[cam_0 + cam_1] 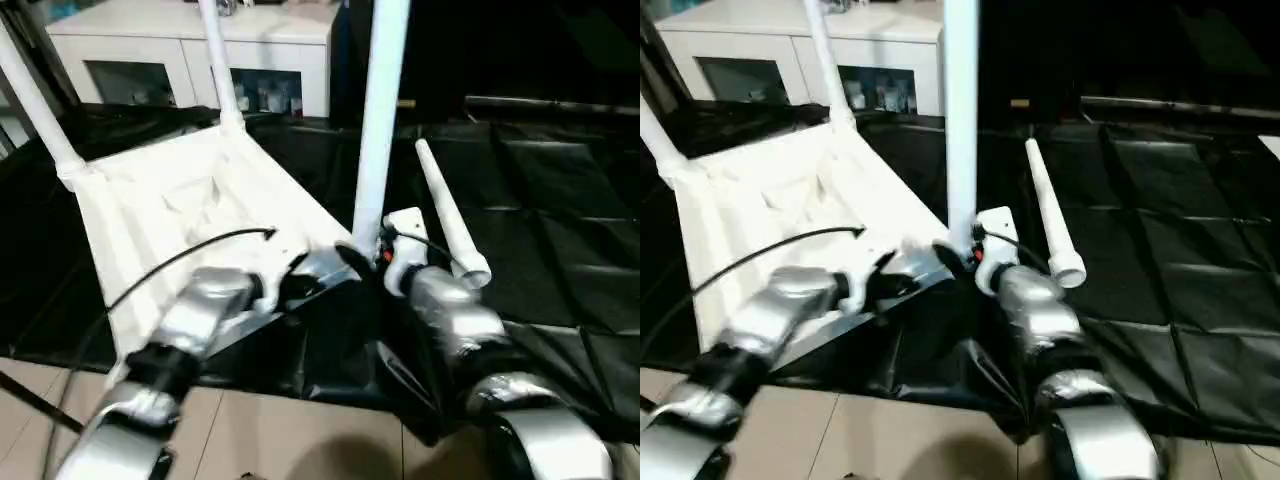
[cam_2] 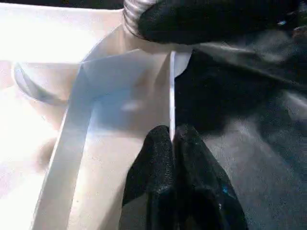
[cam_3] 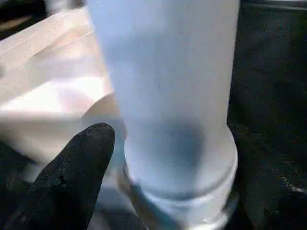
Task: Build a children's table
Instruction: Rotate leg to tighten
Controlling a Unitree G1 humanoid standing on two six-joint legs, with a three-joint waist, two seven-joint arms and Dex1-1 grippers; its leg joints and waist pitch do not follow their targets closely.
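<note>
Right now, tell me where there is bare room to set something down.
The black sheet to the right of the loose leg is bare. The floor strip between the two forearms is open too. It is crowded at the tabletop's near corner, where the left hand pinches the rim and the right hand holds the upright leg.

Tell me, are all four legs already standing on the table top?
No: one loose leg lies on the black sheet beside the table top.

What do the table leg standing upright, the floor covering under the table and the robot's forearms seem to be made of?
Leg: likely plastic, smooth, matt white tube.
Floor covering: looks like thin black plastic sheeting, glossy and creased.
Forearms: silver, shiny; metal or painted plastic, unclear.
</note>
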